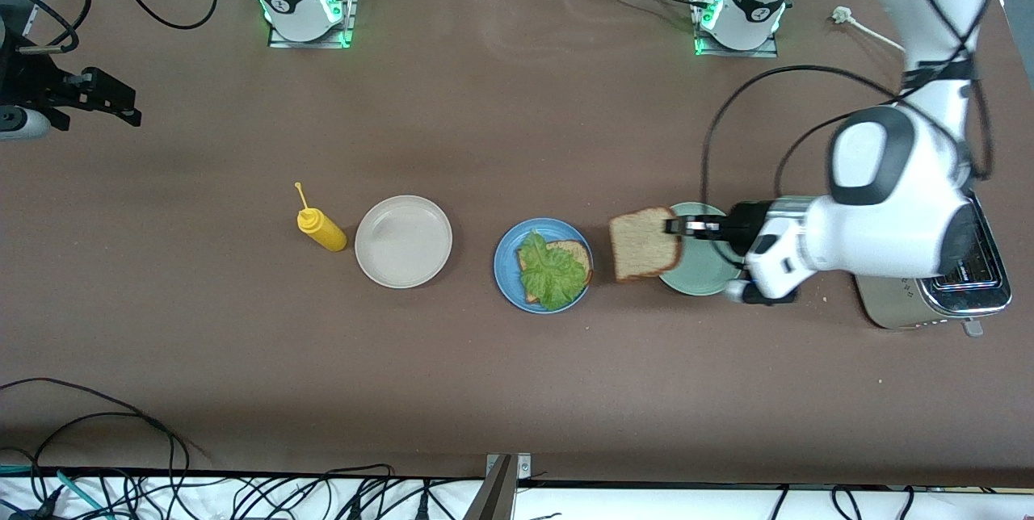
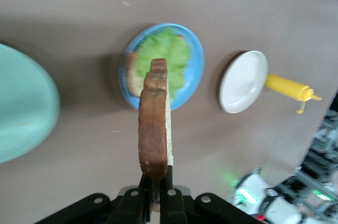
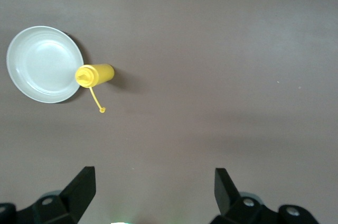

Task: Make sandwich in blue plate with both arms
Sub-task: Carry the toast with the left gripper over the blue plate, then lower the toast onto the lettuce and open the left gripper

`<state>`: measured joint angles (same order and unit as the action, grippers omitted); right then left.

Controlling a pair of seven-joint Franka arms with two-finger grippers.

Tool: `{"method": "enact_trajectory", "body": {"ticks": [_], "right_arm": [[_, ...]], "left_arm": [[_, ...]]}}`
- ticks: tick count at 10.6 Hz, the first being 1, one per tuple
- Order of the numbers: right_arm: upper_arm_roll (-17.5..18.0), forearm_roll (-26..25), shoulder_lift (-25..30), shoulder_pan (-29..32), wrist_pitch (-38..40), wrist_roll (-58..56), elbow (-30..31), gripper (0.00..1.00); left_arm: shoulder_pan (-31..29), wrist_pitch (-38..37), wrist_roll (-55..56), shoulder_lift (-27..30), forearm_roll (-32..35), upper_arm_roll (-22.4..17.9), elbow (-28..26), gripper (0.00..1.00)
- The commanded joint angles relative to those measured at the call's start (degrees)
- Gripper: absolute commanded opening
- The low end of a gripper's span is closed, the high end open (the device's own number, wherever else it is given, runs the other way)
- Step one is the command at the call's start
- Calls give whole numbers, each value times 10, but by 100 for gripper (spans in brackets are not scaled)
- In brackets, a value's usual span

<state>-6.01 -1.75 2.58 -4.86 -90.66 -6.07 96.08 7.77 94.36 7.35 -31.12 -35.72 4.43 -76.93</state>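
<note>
Beige plate [image 1: 403,241] and yellow bottle [image 1: 321,228] toward right arm's end of table [image 1: 517,358]. Left end effector [image 1: 677,227] clamped on bread slice [image 1: 644,244], held on edge over green plate [image 1: 701,257] beside blue plate [image 1: 507,262] bearing lettuce [image 1: 552,270]. Right end effector [image 3: 153,189] spread apart, waiting above table.

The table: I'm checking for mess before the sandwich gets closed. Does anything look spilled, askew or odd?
Nothing spilled. The lettuce lies on the bread slice in the blue plate. The left gripper holds the second slice in the air; the mustard bottle stands upright.
</note>
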Motion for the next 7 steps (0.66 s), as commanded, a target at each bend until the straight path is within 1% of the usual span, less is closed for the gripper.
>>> {"method": "enact_trajectory", "body": {"ticks": [1, 2, 3, 4, 5, 7], "right_arm": [[-3, -23, -1, -9, 21, 19, -10, 100], [-5, -25, -2, -7, 16, 13, -12, 100], [-9, -16, -4, -5, 15, 17, -13, 100], [-13, 6, -6, -3, 18, 12, -23, 100], [-12, 5, -6, -3, 20, 11, -28, 100], [-11, 9, -12, -4, 15, 9, -29, 100]], "left_arm": [[69, 63, 70, -59, -82, -12, 6, 0], [93, 100, 83, -75, -83, -13, 7, 0], [116, 147, 90, -90, -84, -13, 8, 0], [134, 180, 93, -105, -84, -13, 14, 0], [143, 197, 106, -114, -84, -13, 14, 0], [145, 202, 106, -124, -84, -12, 17, 0]]}}
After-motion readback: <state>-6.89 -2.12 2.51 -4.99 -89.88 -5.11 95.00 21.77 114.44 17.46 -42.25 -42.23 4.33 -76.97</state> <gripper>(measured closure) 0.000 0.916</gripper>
